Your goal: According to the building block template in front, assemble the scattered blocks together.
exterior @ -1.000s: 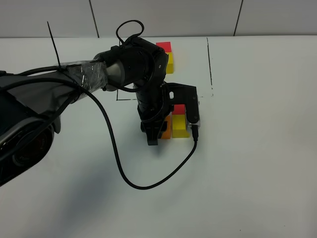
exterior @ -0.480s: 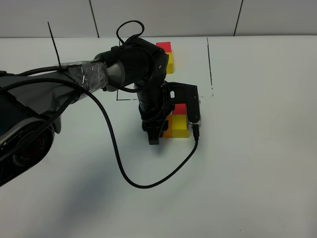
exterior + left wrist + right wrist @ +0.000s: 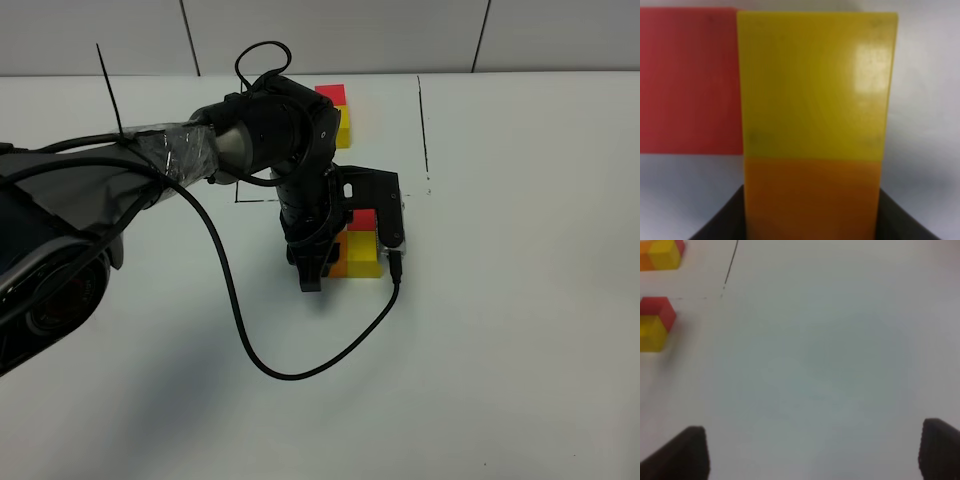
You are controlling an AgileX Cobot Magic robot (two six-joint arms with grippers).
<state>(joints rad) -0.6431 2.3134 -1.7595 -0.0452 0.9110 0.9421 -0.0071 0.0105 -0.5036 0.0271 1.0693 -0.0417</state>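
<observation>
**Orange block pressed home beside the yellow one**

Since a second ago the left gripper (image 3: 312,268) has nudged a touch toward the yellow block (image 3: 363,254), taking the orange block (image 3: 338,256) with it; in the last half second almost nothing has shifted. From its wrist camera, the dark jaws stand on either side of the orange block (image 3: 812,197), closed on its flanks, and that block sits flush against the yellow block (image 3: 815,82) with no gap showing. Touching the yellow block's far side, as seen from above, is the red block (image 3: 362,219); the wrist view shows the red block (image 3: 690,80) set off to one side of the yellow.

Farther from the yellow block, toward the back wall, stands the template (image 3: 336,112), red over yellow, its other pieces hidden by the arm.

The right gripper (image 3: 812,450) is well away over bare table (image 3: 830,350), its fingers spread wide and holding nothing.

My guess is the build is nearly done: three blocks joined, and what remains is letting go and checking the layout against the template, which I cannot compare fully from here.
</observation>
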